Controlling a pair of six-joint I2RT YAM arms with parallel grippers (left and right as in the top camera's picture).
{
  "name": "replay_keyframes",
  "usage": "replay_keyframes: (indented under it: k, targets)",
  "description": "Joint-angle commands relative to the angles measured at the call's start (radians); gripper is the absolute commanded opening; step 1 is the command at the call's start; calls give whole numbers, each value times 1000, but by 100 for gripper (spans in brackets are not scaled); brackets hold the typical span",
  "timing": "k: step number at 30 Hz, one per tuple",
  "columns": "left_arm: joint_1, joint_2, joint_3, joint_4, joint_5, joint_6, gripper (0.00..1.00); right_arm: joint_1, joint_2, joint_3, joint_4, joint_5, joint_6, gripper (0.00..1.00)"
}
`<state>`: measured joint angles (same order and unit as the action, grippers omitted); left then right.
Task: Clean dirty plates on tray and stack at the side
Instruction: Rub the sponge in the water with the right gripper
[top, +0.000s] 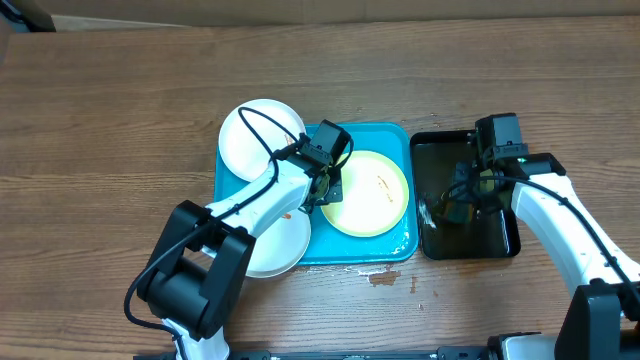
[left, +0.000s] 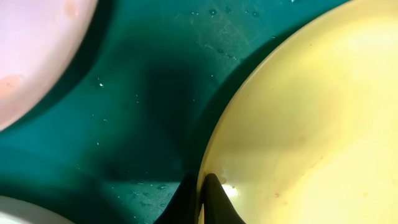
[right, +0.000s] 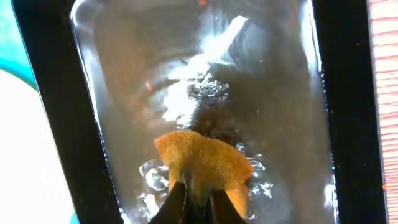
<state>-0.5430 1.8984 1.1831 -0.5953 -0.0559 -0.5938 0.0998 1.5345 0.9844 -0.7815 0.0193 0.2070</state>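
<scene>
The turquoise tray lies mid-table. A pale plate with a yellow-green rim rests in it and carries a small orange smear. My left gripper is shut on that plate's left rim; in the left wrist view the dark fingertips pinch the yellow plate's edge above the wet tray floor. Two white plates overlap the tray's left side. My right gripper is shut on an orange sponge, held in water.
A narrow black tray holding water stands just right of the turquoise tray. Brown stains mark the wooden table in front of the tray. The left arm reaches over the lower white plate.
</scene>
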Motion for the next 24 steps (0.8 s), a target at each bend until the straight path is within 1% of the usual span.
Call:
replay_keyframes:
  k: [1, 6, 9, 11, 15, 17, 18, 19, 24]
  targets:
    - [39, 11, -3, 0, -22, -14, 4, 6, -18, 76, -8, 18, -1, 4]
    - [76, 11, -3, -13, 2, -16, 5, 6, -18, 114, -60, 28, 0, 4]
    - [79, 11, -3, -21, 2, -16, 8, 6, -14, 98, -85, 32, 4, 10]
    - [79, 11, -3, -21, 1, -15, 9, 6, -10, 76, -82, 32, 4, 11]
    - [78, 11, -3, -21, 1, -13, 10, 6, 25, 34, -71, 32, 4, 7]
    - [78, 11, -3, -21, 1, -12, 11, 6, 43, 19, -43, 32, 4, 7]
    - [78, 11, -3, -21, 1, -12, 11, 6, 48, 15, -34, 32, 4, 9]
    - [78, 11, -3, -21, 1, -12, 12, 6, 55, 10, -27, 32, 4, 12]
    - [78, 11, -3, -21, 1, -13, 15, 6, 72, -3, -2, 32, 3, 47]
